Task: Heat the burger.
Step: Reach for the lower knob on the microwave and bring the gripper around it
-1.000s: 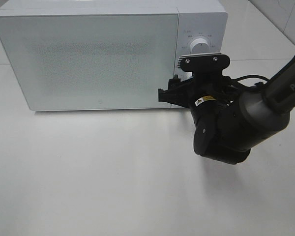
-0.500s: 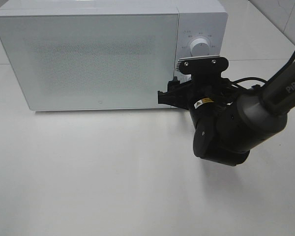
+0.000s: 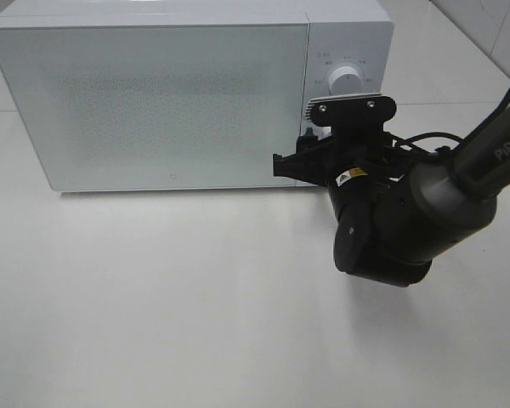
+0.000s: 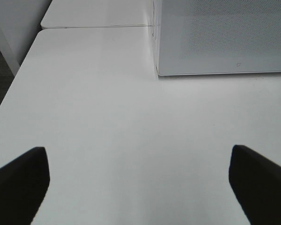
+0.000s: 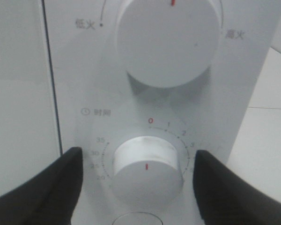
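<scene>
idling left gripper (image 4: 138,154) wide open over table (image 4: 107,108). just nudged closer and narrowing right gripper (image 5: 136,153) around timer knob (image 5: 147,173): straddling, open, not yet touching. no burger visible; presumably behind shut microwave door (image 3: 153,93). likely about to set timer.

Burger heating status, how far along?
Done, apparently: the microwave door is shut and no burger is in view, so it is probably inside. In hand: the right gripper straddles the timer knob, jaws apart and not visibly touching it; the marker sits near 0. Left to do: grip and turn the timer. The left gripper hangs open over the table.
</scene>
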